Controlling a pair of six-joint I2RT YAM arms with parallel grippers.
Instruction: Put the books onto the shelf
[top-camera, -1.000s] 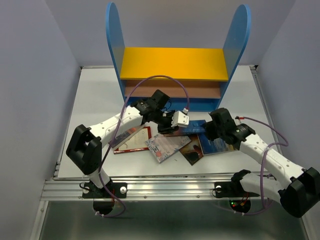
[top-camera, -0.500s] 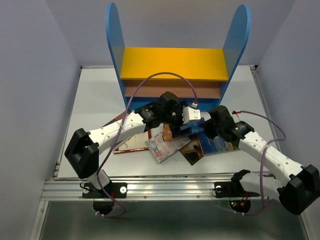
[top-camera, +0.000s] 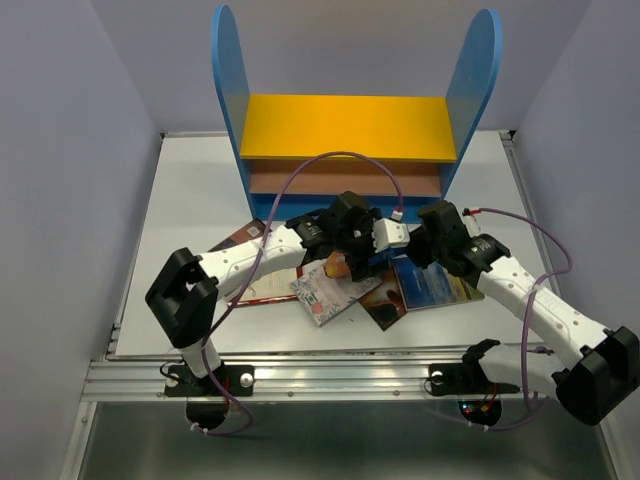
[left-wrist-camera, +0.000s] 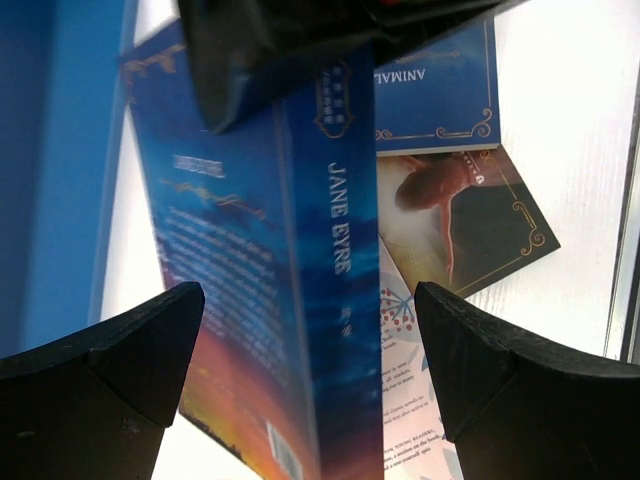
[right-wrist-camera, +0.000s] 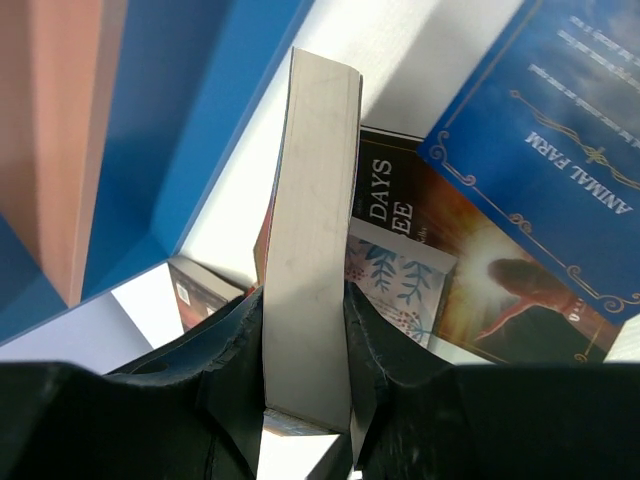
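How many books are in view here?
6. Five lie on the table: dark red book, red-bordered white book, pale patterned book, dark brown book, Animal Farm. Jane Eyre stands clamped in the right tool. Overlaps could hide more.

White link shells, black joint housings and chunky black shoulder blocks on left arm (top-camera: 245, 255) and right arm (top-camera: 525, 300). Thin purple cable (top-camera: 330, 157) off each wrist. Fingers (left-wrist-camera: 110, 370) of left gripper (left-wrist-camera: 308, 335): matte black blunt wedges.

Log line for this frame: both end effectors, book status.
right end effector: shut on blue book, on edge | left end effector: open, astride it | shelf: no books visible | other books: on table
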